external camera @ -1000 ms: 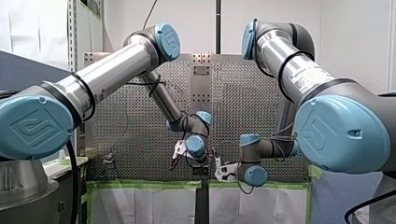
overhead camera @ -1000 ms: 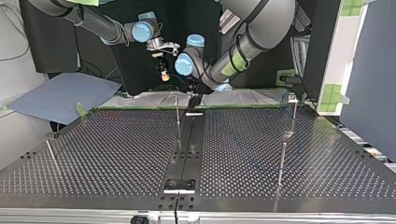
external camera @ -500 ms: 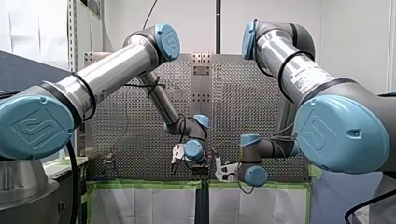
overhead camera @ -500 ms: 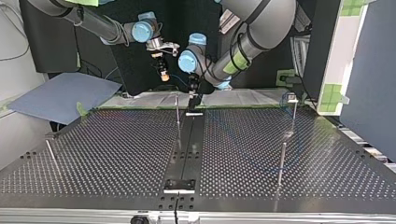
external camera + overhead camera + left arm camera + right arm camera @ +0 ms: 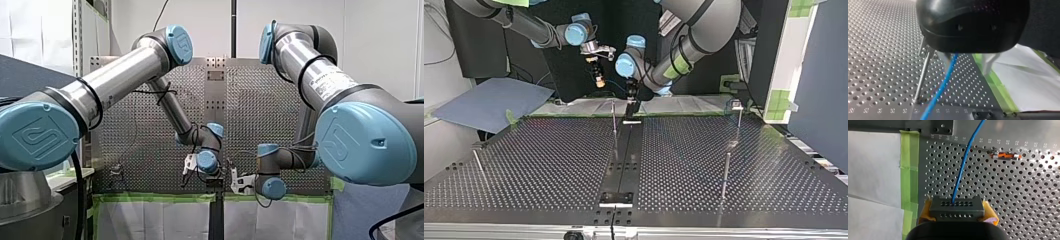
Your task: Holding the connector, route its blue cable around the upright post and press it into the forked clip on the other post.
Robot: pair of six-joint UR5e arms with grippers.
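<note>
**A:** What holds what at the moment?

**B:** My right claw (image 5: 958, 215) pinches the connector (image 5: 957, 207), a dark block with rows of small holes. It sits between the yellow pads (image 5: 924, 214), one on each side. The blue cable (image 5: 963, 167) leaves the middle of the block's top row and runs ahead over the counter (image 5: 549, 165).

**A:** And the other claw?

**B:** My left claw (image 5: 968, 61) is spread, with its metal fingers (image 5: 989, 63) well apart. The cable passes down between them, close to one finger, and I cannot tell whether it touches that finger. The claw points down at the counter, just beside the upright post (image 5: 923, 75). The cable runs past the foot of that post, near it but apart.

**A:** Where are the edges?

**B:** Both claws work at the counter's far edge in the top view. My right one hangs above it and my left one is low, near the surface. Green tape (image 5: 909, 165) lines that edge, and white paper (image 5: 873, 170) lies beyond it. The connector hangs over the perforated metal just inside the tape.

**A:** What room is there to move?

**B:** The perforated surface spreads wide toward the top view's near edge. At that view's right stands a post with a boxy head (image 5: 738, 125), and a post with a small piece on top stands nearer the camera. A thin rod (image 5: 479, 167) leans at the left. All three are well apart from the claws.
</note>
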